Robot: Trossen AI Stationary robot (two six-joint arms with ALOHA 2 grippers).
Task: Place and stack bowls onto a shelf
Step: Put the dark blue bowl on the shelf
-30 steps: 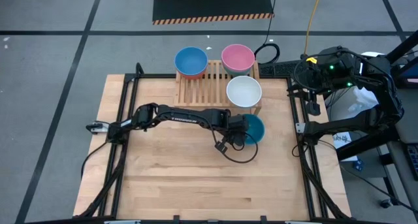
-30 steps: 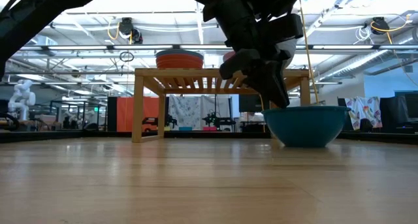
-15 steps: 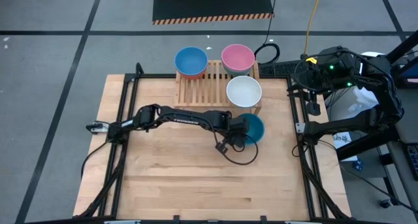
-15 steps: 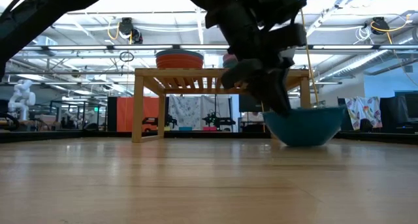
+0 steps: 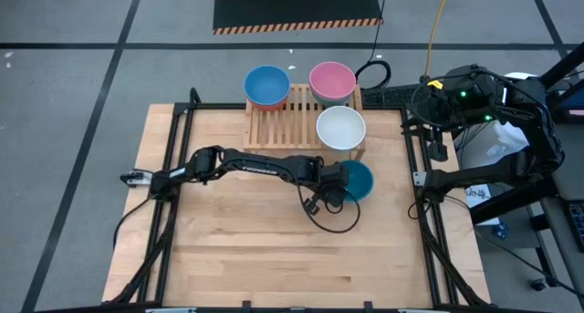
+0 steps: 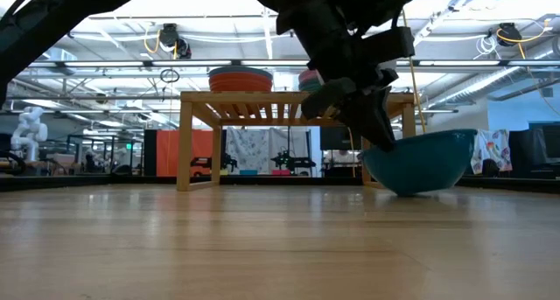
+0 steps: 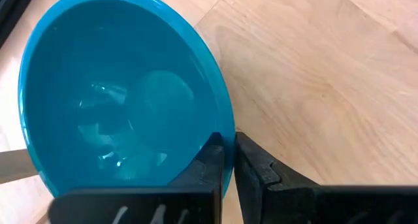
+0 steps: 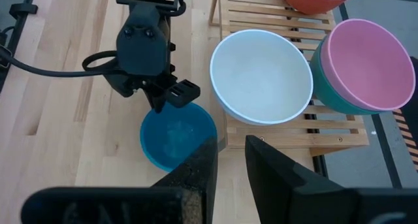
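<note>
pinching teal bowl rim, left fingers closed.

Bowl on tabletop, apparently tilted, before shelf.

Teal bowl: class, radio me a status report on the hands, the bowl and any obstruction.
Left hand shut on teal bowl rim, bowl tilted. Right hand open, waiting to the right of the shelf. Shelf edge close beside bowl.

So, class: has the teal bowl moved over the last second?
Yes. The teal bowl has tipped, its side away from the shelf lifted off the table, pinched by the left end effector.
</note>
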